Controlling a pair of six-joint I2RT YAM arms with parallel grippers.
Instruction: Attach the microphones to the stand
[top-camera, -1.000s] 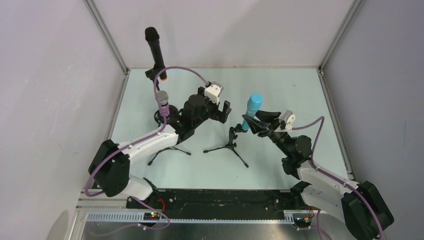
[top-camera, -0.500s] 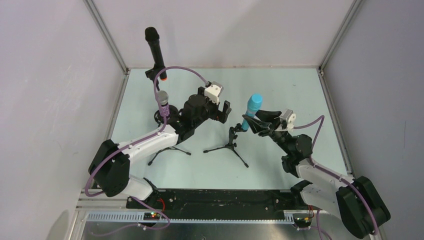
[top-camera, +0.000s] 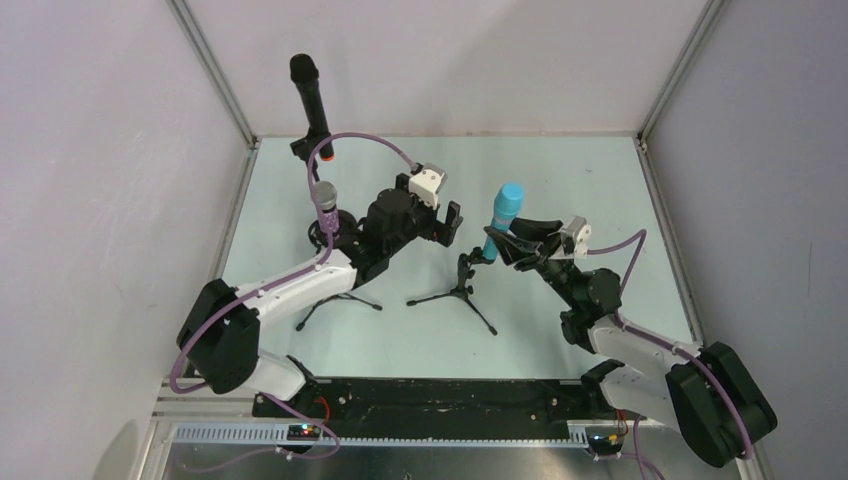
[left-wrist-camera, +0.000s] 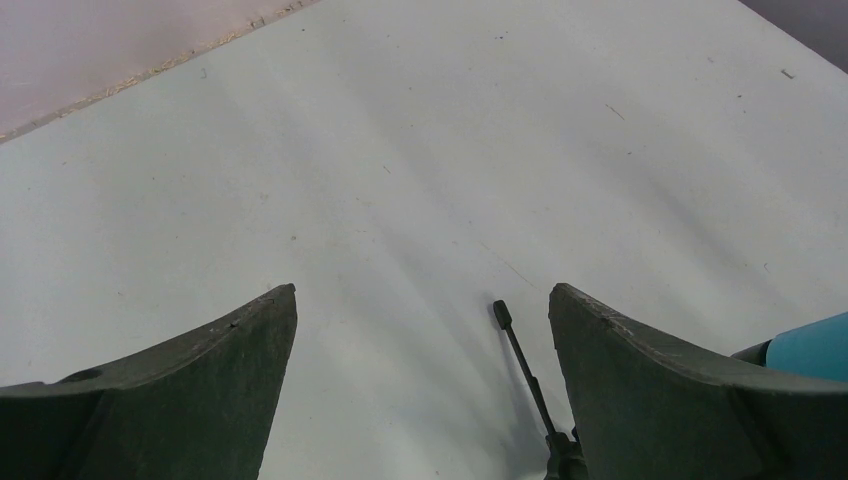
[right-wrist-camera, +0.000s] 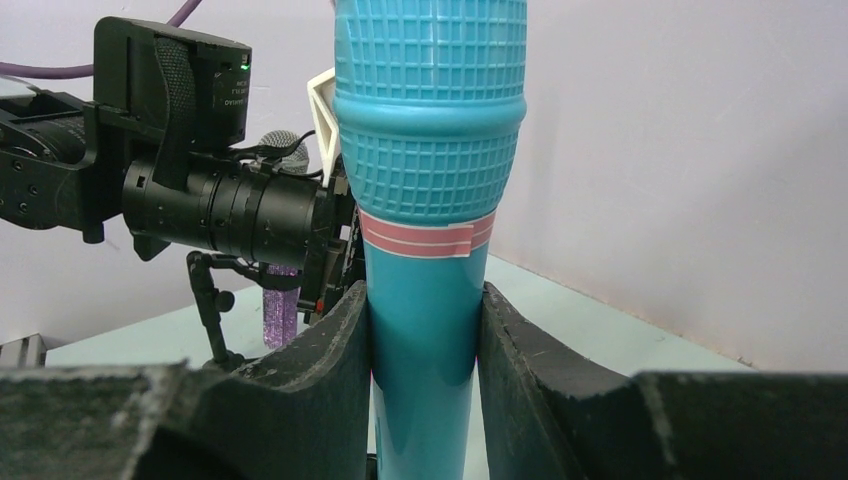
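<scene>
The light blue microphone (top-camera: 502, 217) stands nearly upright, its lower end at the clip of the small black tripod stand (top-camera: 462, 283) mid-table. My right gripper (top-camera: 505, 240) is shut on its handle; in the right wrist view both fingers press the blue handle (right-wrist-camera: 425, 330). The glittery purple microphone (top-camera: 325, 207) with a silver head stands in a stand at the left. The black microphone (top-camera: 312, 105) with an orange end ring stands in a stand at the back left. My left gripper (top-camera: 447, 222) is open and empty, just left of the blue microphone; one tripod leg (left-wrist-camera: 522, 360) shows between its fingers.
White walls with metal frame posts close in the light table (top-camera: 560, 170) on the left, back and right. The purple microphone's tripod legs (top-camera: 335, 300) spread beneath my left arm. A black rail runs along the near edge.
My right gripper has kept the blue microphone at the middle stand's clip. The left arm has not moved.
</scene>
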